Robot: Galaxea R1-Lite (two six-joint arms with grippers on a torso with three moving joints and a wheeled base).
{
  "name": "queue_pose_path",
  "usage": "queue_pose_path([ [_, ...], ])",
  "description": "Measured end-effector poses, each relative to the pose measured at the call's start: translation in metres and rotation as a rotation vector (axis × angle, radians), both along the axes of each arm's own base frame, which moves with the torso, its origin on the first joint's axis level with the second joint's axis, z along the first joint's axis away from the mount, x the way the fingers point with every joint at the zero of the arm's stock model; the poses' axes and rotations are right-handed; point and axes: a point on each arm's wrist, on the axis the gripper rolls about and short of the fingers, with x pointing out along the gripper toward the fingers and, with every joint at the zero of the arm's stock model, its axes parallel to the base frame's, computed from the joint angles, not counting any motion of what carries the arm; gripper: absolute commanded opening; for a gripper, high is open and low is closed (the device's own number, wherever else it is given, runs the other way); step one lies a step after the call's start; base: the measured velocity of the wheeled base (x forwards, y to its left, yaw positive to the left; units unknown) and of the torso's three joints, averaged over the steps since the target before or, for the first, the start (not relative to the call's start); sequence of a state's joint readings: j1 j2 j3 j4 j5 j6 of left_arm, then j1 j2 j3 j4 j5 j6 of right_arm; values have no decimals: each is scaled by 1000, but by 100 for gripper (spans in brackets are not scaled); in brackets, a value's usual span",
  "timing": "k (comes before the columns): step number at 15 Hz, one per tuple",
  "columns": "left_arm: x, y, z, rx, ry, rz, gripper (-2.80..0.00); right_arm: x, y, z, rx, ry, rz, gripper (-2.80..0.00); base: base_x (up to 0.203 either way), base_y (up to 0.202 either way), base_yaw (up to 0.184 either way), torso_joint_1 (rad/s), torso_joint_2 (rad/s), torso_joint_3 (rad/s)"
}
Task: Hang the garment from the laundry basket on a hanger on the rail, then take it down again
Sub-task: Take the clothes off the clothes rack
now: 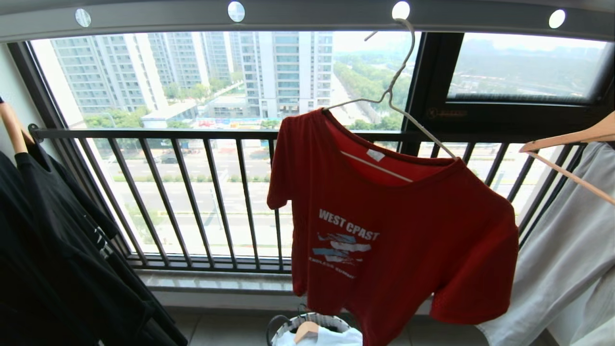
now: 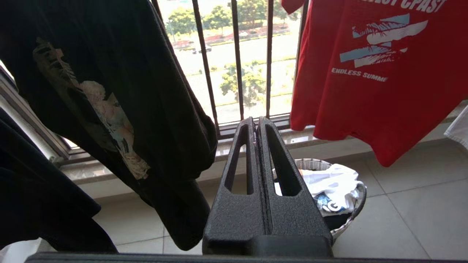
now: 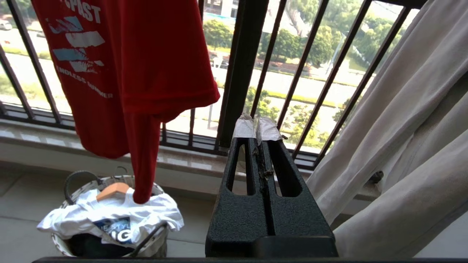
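The red garment (image 1: 394, 240) hangs tilted on the white wire hanger (image 1: 391, 93), whose hook sits in a hole of the grey rail (image 1: 307, 17). Its hem (image 2: 365, 91) and one drooping sleeve (image 3: 142, 160) reach down toward the laundry basket (image 1: 307, 324) on the floor below. My left gripper (image 2: 256, 120) is shut and empty, low and apart from the garment, pointing at the window sill. My right gripper (image 3: 257, 122), its tips wrapped in white tape, is shut and empty too, to the right of the garment. Neither arm shows in the head view.
A black printed T-shirt (image 1: 57, 240) hangs at the left on a wooden hanger. A pale grey garment (image 1: 567, 259) hangs at the right on another wooden hanger (image 1: 571, 139). White clothes (image 3: 109, 215) and a wooden hanger (image 3: 113, 190) fill the basket. The dark barred window railing (image 1: 192, 192) stands behind.
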State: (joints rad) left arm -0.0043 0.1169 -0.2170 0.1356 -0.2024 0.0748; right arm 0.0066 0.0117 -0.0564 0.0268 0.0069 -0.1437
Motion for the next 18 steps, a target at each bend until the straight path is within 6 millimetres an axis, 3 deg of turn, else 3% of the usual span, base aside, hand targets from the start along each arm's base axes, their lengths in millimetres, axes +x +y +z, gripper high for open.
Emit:
queue_pose_path([
  [5,7,3,-33,91,-90,137,-280,3,0,-13,22,20,13,-280,0,0,0,0,0,0],
  [8,7,3,-47,88,-34,144,-280,3,1,-13,38,23,23,-280,0,0,0,0,0,0],
  [18,7,4,-49,-46,-21,183,-280,3,1,-13,81,22,23,-280,0,0,0,0,0,0],
])
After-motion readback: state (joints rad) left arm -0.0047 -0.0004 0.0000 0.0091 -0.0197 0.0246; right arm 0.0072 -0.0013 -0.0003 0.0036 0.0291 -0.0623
